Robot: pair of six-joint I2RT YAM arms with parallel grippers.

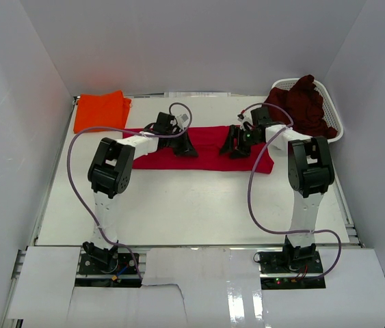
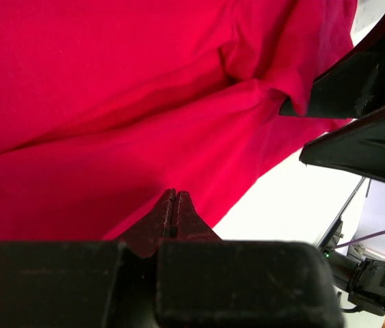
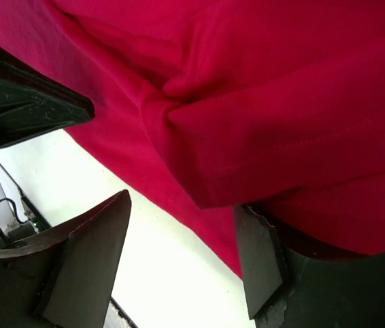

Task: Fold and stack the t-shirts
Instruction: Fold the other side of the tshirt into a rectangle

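crimson t-shirt [image 1: 206, 154] spread mid-table [image 1: 178, 205]. left wrist view: left claw [image 2: 171, 212] clenched tight at its near edge. right wrist view: right claw [image 3: 182, 205] released, straddling a fold. overhead alone shows orange t-shirt [image 1: 101, 111] back-left, maroon t-shirt [image 1: 305, 102] in basket [image 1: 336, 116].

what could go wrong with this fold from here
1. The left gripper is shut on just a thin edge of the red t-shirt, so the cloth may slip out when lifted.
2. The right gripper is open at a bunched fold; closing there could catch extra layers and leave the fold crooked.
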